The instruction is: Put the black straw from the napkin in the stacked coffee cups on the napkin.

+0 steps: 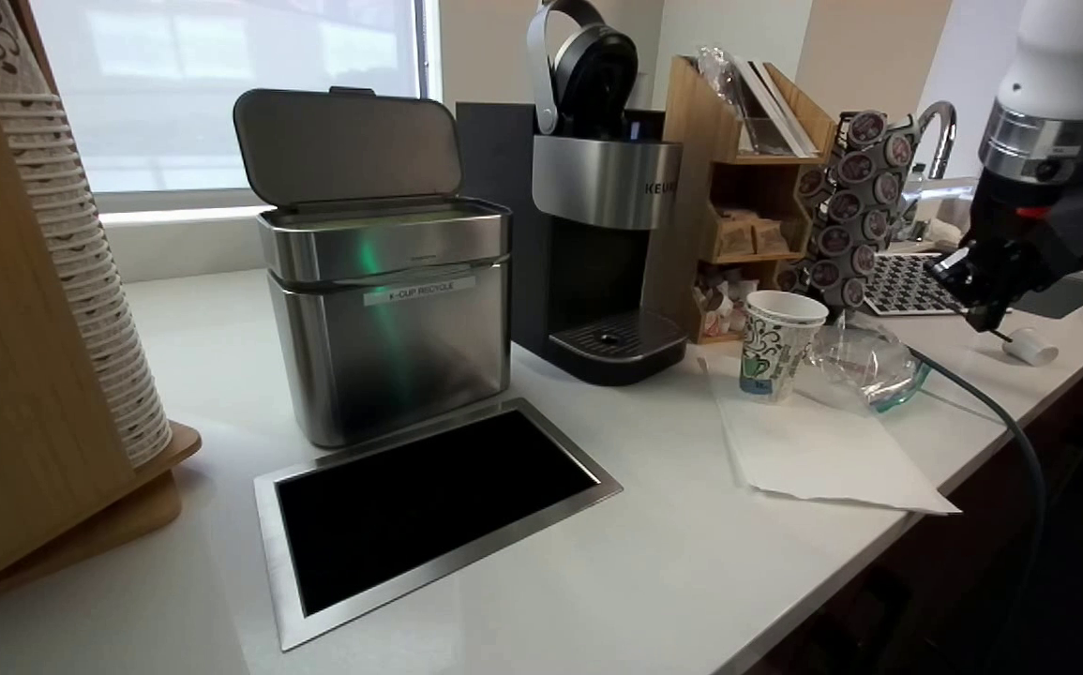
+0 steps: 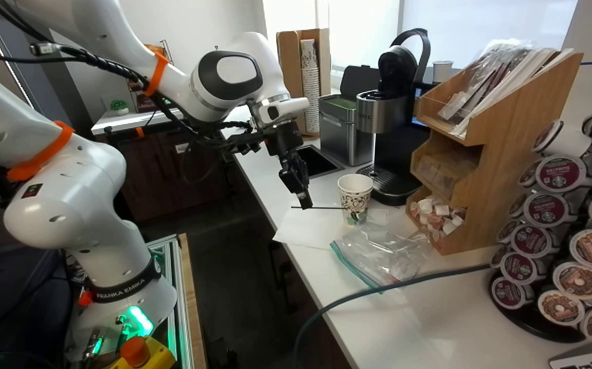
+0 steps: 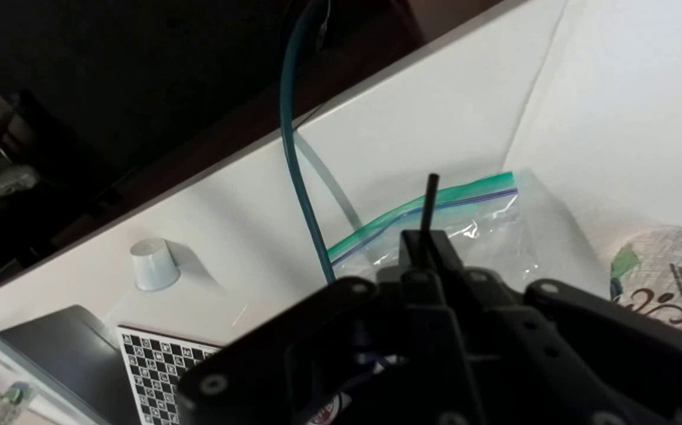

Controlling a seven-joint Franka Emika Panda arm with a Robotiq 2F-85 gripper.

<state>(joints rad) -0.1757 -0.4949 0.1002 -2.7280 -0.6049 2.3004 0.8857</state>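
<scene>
The stacked coffee cups stand upright on the white napkin. Both also show in an exterior view, the cups at the napkin's far part. In the wrist view the cups are at the right edge. My gripper is shut on the black straw, which sticks out past the fingertips. In an exterior view the gripper holds the straw roughly level, beside the cups and above the napkin. One straw end meets the cups' outline there; I cannot tell if they touch.
A clear zip bag lies beside the cups. A teal hose crosses the counter. A coffee machine, a wooden organizer and a pod carousel stand around. A small white cup sits near the counter edge.
</scene>
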